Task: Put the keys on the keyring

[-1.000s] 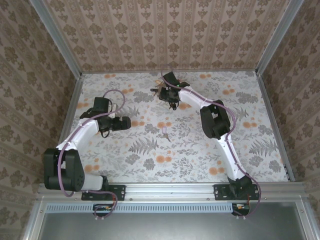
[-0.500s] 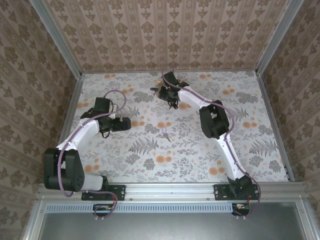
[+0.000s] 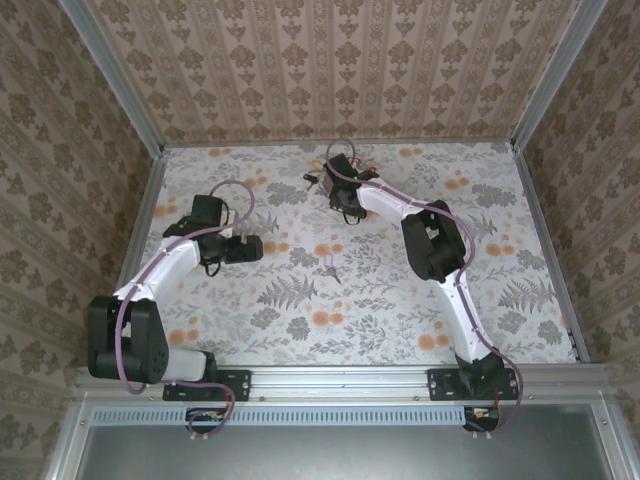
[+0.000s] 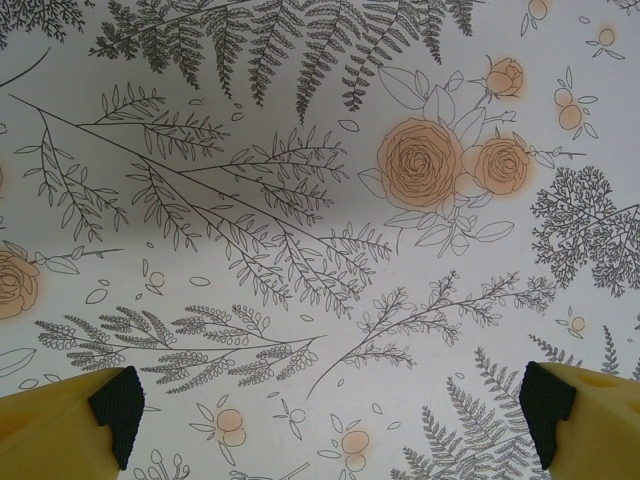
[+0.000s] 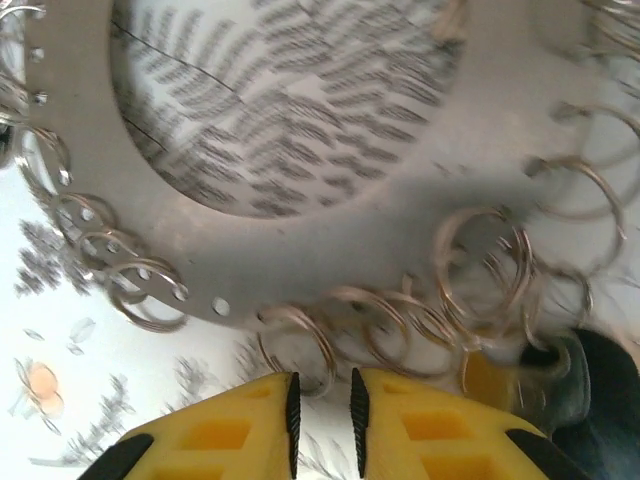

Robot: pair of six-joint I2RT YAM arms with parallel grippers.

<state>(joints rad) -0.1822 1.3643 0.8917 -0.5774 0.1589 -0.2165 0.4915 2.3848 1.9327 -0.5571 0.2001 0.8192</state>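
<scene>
**Right tool (image 5: 320, 408) is working at the keyring (image 5: 330, 270), far middle of the counter (image 3: 520, 290).**
The right tool is clenching, its jaws leaving only a thin slit just beside the keyring's rim of small wire loops (image 5: 480, 260); whether a loop is being pinched cannot be told. The left tool (image 4: 330, 405) is hanging released, jaws wide apart, over the printed counter, well apart from the ring. One lilac key (image 3: 329, 263) is lying between the arms.
</scene>
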